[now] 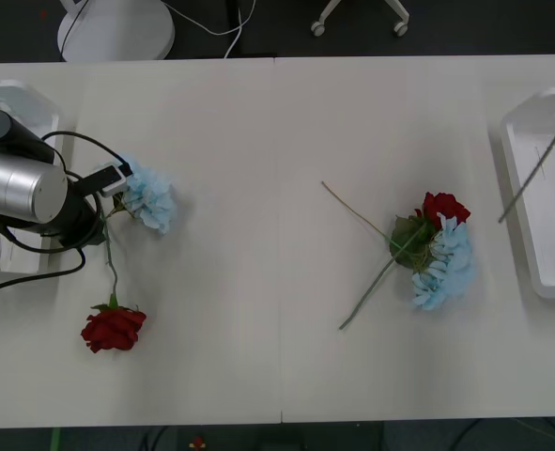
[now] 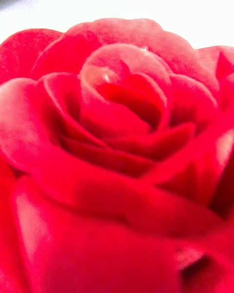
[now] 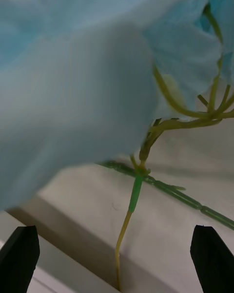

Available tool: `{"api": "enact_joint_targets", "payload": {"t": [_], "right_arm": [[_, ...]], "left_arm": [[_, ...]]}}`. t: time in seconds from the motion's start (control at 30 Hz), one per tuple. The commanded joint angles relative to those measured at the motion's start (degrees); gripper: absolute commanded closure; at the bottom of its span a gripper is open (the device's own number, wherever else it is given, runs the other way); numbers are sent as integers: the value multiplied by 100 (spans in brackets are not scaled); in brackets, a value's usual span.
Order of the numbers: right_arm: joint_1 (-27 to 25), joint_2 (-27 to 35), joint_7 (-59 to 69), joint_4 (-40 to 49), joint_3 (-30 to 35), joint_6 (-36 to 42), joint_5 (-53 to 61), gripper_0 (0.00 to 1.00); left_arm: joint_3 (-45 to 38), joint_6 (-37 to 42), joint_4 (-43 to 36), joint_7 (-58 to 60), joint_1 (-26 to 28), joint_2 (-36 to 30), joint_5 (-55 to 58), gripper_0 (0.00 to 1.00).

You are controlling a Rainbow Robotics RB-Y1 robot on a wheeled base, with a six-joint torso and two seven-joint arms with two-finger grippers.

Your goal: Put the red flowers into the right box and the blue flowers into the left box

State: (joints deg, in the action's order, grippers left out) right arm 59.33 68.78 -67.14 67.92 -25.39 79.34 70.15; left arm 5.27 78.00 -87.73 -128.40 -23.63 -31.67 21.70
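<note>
A wide matte white table point(image 1: 258, 141) spans the front view, with a thin straight seam point(image 1: 276, 235) running from its far edge to its near edge and dividing it into 2 panels. The light falls evenly, with only soft shadows. Beyond the far edge lies a dark floor point(image 1: 465, 23). On it stand a round white pedestal base point(image 1: 115, 28), a thin white cable point(image 1: 211, 23) curling beside it, and the white castor legs of a chair point(image 1: 360, 17).

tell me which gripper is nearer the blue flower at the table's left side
Left. The left gripper is open right at that blue flower; the right gripper is off by the right box.
</note>
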Motion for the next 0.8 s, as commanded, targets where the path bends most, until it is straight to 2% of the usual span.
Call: {"api": "enact_joint_targets", "payload": {"t": [0.03,0.13,0.23,0.37,0.4,0.43,0.63,0.8], "right_arm": [[290,303,-888,-226,-449,11,-915,96],[281,154,-1389,-446,-537,-85,-1680,96],[281,-84,-1829,-807,-546,-288,-2374,96],[290,-391,-2426,-1351,-537,-718,-3024,96],[290,-444,-2505,-1475,-537,-806,-3068,96],[281,-505,-2549,-1615,-546,-912,-3077,96],[281,-831,-2584,-2213,-581,-1413,-3209,96],[281,-998,-2532,-2582,-809,-1615,-3218,96]], "left_arm": [[-61,-294,467,-142,-256,232,-122,12],[-61,-399,740,-203,-388,302,-157,27],[-61,-531,916,-238,-484,355,-140,55],[-61,-654,968,-265,-511,399,-140,75],[-61,-672,968,-265,-511,399,-140,84],[-61,-680,977,-265,-511,408,-140,99],[-87,-680,968,-256,-528,399,-43,100],[-474,-654,819,-229,-607,399,300,100]]}}
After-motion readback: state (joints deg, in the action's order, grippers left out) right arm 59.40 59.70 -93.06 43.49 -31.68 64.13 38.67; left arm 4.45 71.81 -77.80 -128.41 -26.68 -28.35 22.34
